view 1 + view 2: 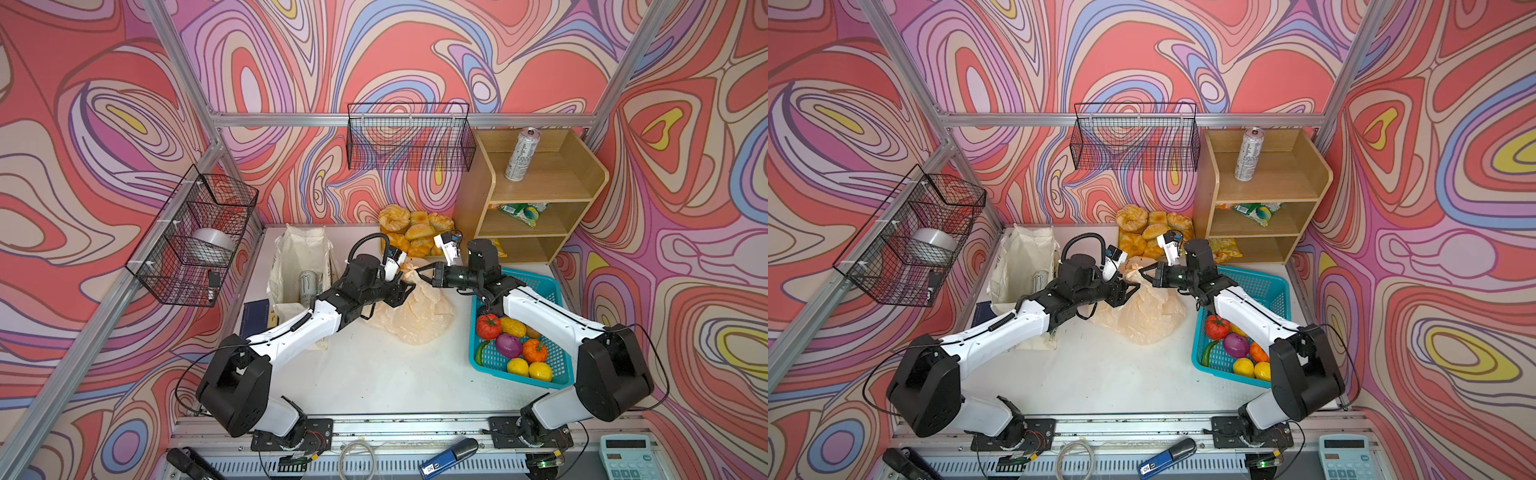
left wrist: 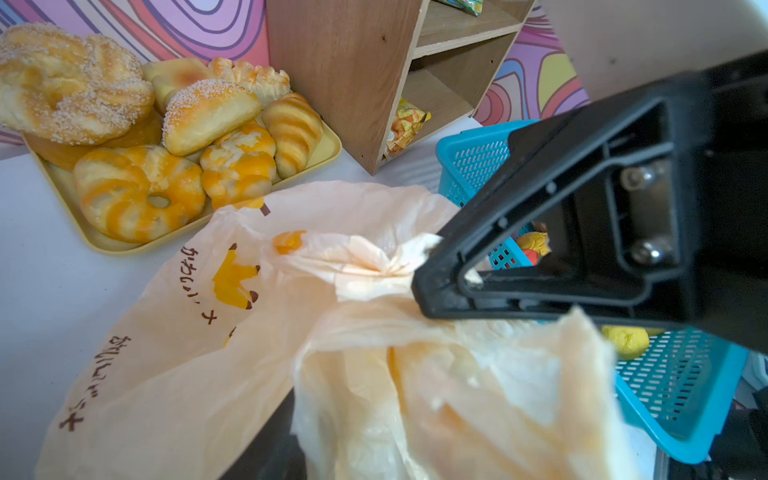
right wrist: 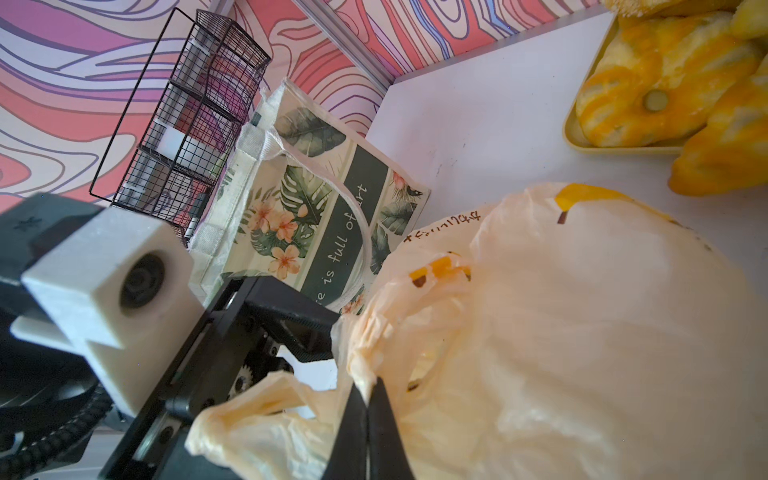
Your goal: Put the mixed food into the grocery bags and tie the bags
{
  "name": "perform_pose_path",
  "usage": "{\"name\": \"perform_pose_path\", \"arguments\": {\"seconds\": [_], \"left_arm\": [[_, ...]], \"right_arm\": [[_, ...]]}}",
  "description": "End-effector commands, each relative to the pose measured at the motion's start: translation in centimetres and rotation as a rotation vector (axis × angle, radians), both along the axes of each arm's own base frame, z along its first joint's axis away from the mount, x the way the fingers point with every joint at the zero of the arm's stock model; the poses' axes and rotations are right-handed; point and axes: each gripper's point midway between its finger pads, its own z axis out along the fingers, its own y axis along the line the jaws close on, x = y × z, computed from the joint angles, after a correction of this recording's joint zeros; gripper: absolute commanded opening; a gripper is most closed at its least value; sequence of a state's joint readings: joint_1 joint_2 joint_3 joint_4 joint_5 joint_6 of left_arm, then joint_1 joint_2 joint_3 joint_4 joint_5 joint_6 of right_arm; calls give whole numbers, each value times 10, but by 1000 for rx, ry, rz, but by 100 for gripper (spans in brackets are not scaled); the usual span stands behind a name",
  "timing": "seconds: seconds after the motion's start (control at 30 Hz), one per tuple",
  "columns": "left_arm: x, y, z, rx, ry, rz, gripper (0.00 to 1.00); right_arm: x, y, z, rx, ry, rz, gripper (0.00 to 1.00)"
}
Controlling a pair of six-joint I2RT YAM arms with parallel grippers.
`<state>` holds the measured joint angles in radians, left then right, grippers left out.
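Robot at work on the groceries: the right claw (image 3: pixel 368 399), tips pressed tight together, pinches a twisted fold at the top of the plastic bag (image 1: pixel 419 316), a banana-print sack slumped on the white table (image 1: pixel 374 374). Facing it, the left claw (image 1: pixel 1128 296) stands with its jaws apart, a loose strip of the same bag draped across it. On the left claw's outer side a cloth tote (image 1: pixel 297 253) stands open with a drink can (image 1: pixel 309 282) inside. Lemons (image 1: pixel 540 371) sit in the teal basket (image 1: pixel 540 282) beside the right arm. Bread rolls (image 1: pixel 415 232) lie just beyond both claws.
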<state>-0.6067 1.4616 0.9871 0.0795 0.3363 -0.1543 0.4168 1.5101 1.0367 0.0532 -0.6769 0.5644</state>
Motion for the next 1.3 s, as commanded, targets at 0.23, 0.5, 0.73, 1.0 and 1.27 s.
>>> {"name": "perform_pose_path", "arguments": {"seconds": [0.23,0.5,0.73,1.0,1.27], "left_arm": [[-3,-1,29,-26,-91,-47,61],[3,10,54,-47,-171,27,65],[-1,1,58,-71,-157,-25,61],[8,-4,43,-66,-122,-9,0],[25,8,33,-34,-113,107,0]], "right_arm": [[6,4,5,7,-12,-3,0],[7,4,5,3,-13,-2,0],[7,4,6,5,-12,1,0],[6,1,20,3,-44,-7,0],[-2,-2,48,6,-114,9,0]]}}
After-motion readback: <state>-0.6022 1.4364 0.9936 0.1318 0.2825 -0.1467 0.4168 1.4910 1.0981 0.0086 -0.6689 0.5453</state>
